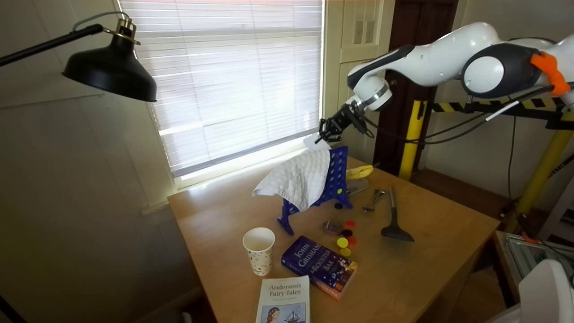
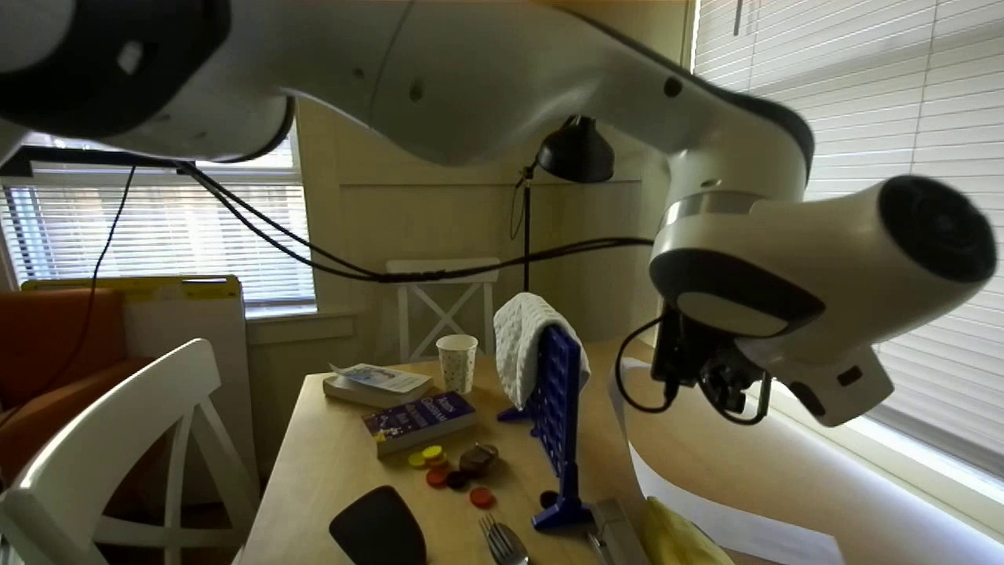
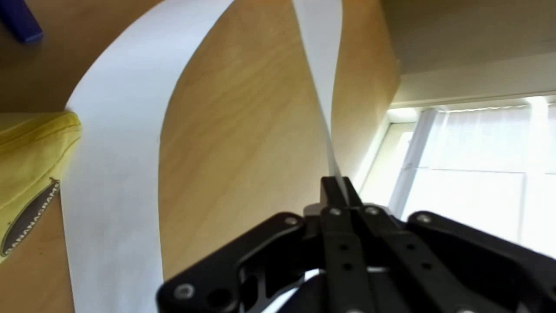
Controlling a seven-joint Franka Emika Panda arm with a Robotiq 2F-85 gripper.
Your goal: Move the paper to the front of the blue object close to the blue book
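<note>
Over near the blue Connect Four rack (image 2: 566, 408), I'm remotely pinching a white paper strip (image 3: 115, 165) in the jaws.

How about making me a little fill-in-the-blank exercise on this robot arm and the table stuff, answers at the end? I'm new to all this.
1. The black, two-fingered end effector grips a long, smooth paper strip whose colour is ____.
2. The tall, upright plastic frame full of round holes is coloured ____.
3. The dark-covered, rectangular paperback book by John Grisham has a title ending in "Rooster ____".
4. The yellow fabric pouch bears a dark oval label reading ____.

Missing words: white; blue; Bar; BANANAGRAMS.
</note>
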